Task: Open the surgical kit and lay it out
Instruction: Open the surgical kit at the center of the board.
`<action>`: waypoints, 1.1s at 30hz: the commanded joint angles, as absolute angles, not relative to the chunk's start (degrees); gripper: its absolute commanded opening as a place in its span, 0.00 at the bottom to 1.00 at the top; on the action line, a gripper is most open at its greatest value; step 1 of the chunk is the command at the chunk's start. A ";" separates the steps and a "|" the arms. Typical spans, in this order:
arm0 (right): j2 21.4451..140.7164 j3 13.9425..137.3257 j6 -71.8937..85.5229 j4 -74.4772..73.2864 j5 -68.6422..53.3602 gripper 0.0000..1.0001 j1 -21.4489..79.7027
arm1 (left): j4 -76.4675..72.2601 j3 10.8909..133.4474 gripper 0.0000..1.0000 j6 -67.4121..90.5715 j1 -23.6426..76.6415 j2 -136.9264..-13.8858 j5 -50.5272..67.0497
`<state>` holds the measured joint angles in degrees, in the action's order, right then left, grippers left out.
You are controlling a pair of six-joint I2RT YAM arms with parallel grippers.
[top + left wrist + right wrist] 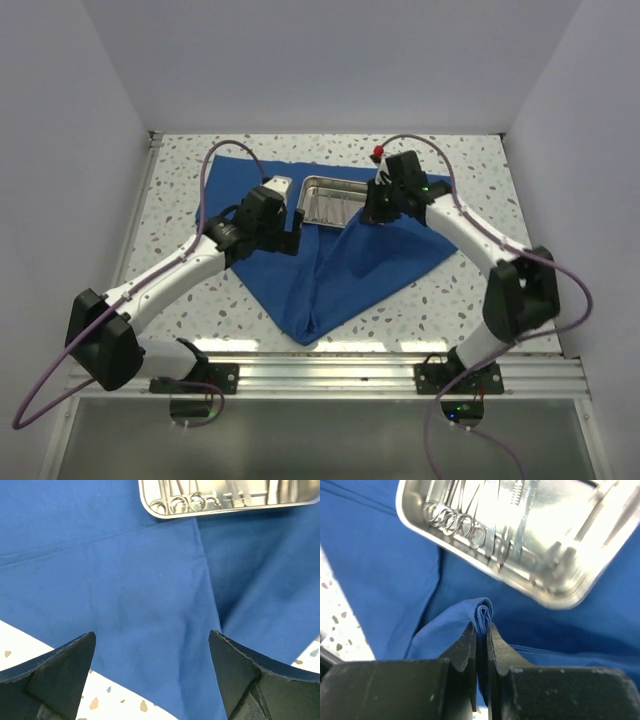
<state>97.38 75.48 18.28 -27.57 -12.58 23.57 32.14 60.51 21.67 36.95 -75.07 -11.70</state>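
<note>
White-walled enclosure; speckled terrazzo-pattern table (180, 170), matt, flat.

Top external view:
- Royal-blue cloth wrap (330, 270), woven and matt, is laid open across the middle of the table. One pointed corner reaches toward the near edge, and soft ridges are raised along its right half.
- Steel tray (335, 200), small, rectangular, round-cornered and mirror-bright, is set on the far part of the cloth.
- Left gripper (288, 238), black, is held over the cloth just left of the tray.
- Right gripper (376, 212), black, is held above the table at the tray's right end. Its jaw state cannot be told from this height.

Left wrist view:
- Two dark, wedge-shaped fingers (65, 665) with a coarse moulded surface are spread wide apart, nothing between them.
- Cloth wrap (125, 580) fills the frame, marked by shallow creases and one long fold line.
- Tray (225, 500) is seen at the top edge, with the ring handles of the forceps (185, 502) lying inside.
- Speckled table is exposed at the lower corners.

Right wrist view:
- Jaws of the right gripper (481, 630) are pressed together on a small rolled fold of the cloth wrap (482, 612), which is lifted into a peak.
- Tray (560, 535), glossy with a raised rim, lies just beyond the fold on the cloth.
- Ring-handled forceps (455, 522) and thin straight steel tweezers (525, 515) are packed side by side within it.
</note>
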 commanded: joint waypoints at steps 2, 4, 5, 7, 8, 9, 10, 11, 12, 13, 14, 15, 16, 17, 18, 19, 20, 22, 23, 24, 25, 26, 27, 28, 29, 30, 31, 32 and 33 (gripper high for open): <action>79.30 69.36 19.95 -38.02 -2.40 0.00 23.64 | 27.61 63.72 0.98 19.25 34.98 -78.74 -10.37; 74.20 66.29 20.74 -41.29 0.86 0.00 23.64 | 26.90 64.25 0.98 19.42 34.81 -81.46 -9.93; 69.57 63.40 22.40 -44.88 2.79 0.00 23.64 | 26.29 64.77 0.98 19.68 34.80 -82.34 -9.76; 65.41 58.74 25.74 -48.67 8.86 0.00 23.56 | 25.32 65.30 0.97 20.21 34.80 -85.23 -9.41; 61.13 57.23 28.80 -51.91 10.09 0.00 23.64 | 24.36 65.56 0.96 20.30 34.80 -86.21 -9.32; 59.26 55.48 30.13 -53.16 9.76 0.00 23.64 | 23.91 65.83 0.96 20.48 34.80 -88.22 -9.32; 57.06 53.72 31.28 -53.96 9.06 0.00 23.56 | 23.38 66.27 0.95 20.48 34.80 -89.20 -9.40; 55.30 50.92 34.68 -55.62 9.31 0.00 23.82 | 22.68 66.79 0.94 20.57 34.80 -90.43 -9.32; 51.89 50.37 35.33 -55.90 8.27 0.00 23.82 | 22.41 67.23 0.93 20.65 34.80 -91.57 -9.14; 50.38 49.67 36.20 -56.25 7.74 0.00 23.82 | 22.41 68.37 0.93 20.83 34.89 -93.84 -8.88; 49.23 48.70 41.08 -59.90 9.04 0.00 23.82 | 22.06 68.90 0.91 21.00 34.89 -95.00 -8.70; 47.65 48.60 43.39 -62.03 10.53 0.00 23.82 | 21.80 69.52 0.91 21.09 35.07 -97.18 -8.61; 47.11 48.34 45.07 -63.88 11.33 0.00 23.82 | 21.54 70.39 0.91 21.35 35.42 -98.16 -9.31; 46.76 47.64 48.39 -67.55 12.90 0.00 23.82 | 21.19 71.01 0.90 21.53 35.68 -99.04 -9.84; 46.41 47.20 50.25 -69.59 13.79 0.00 23.82 | 21.09 71.45 0.90 21.71 36.12 -100.79 -10.28; 46.15 46.76 51.84 -71.26 14.76 0.00 23.82 | 21.01 72.59 0.90 22.06 37.08 -101.68 -11.50; 45.88 45.89 54.47 -74.41 16.85 0.00 23.82 | 20.74 73.21 0.90 22.23 37.61 -102.56 -11.86; 44.83 46.23 58.16 -77.94 19.41 0.00 23.91 | 20.83 75.13 0.89 22.94 39.11 -104.93 -13.35; 44.48 46.93 59.58 -79.53 21.16 0.00 23.82 | 21.09 75.84 0.89 23.37 39.72 -105.72 -14.14; 44.12 47.80 62.11 -81.80 23.27 0.00 23.82 | 21.35 76.55 0.89 23.55 40.68 -107.12 -14.67; 43.86 49.47 64.75 -84.09 24.68 0.00 23.82 | 21.71 77.60 0.89 24.34 41.13 -107.66 -16.50; 44.12 50.70 66.60 -87.16 25.83 0.00 23.82 | 21.88 77.96 0.88 25.04 41.48 -108.19 -17.65; 44.47 52.10 67.58 -89.36 29.06 0.00 23.82 | 21.97 78.22 0.88 25.57 41.92 -109.15 -18.36; 44.82 54.56 69.33 -91.82 30.66 0.07 23.82 | 22.15 78.66 0.87 26.71 42.10 -109.60 -19.50; 45.35 55.45 68.04 -92.63 31.46 0.21 23.73 | 22.06 78.66 0.84 27.33 42.10 -109.95 -20.03; 45.44 56.50 67.42 -92.72 31.90 0.58 23.82 | 22.15 78.75 0.83 27.77 42.10 -110.91 -20.47; 45.53 58.25 66.80 -92.72 31.90 0.73 23.73 | 22.41 79.19 0.81 28.82 42.10 -111.53 -21.78; 45.70 58.88 66.71 -92.55 31.47 0.90 23.82 | 23.80 79.36 0.77 29.44 42.10 -112.06 -22.75; 45.88 59.32 66.62 -92.46 31.03 0.99 23.73 | 24.17 79.37 0.75 30.49 42.10 -112.84 -23.37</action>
<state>45.56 55.81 63.79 -75.22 26.09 23.68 23.66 77.38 26.59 42.54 -111.18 -18.15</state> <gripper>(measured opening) 0.904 0.765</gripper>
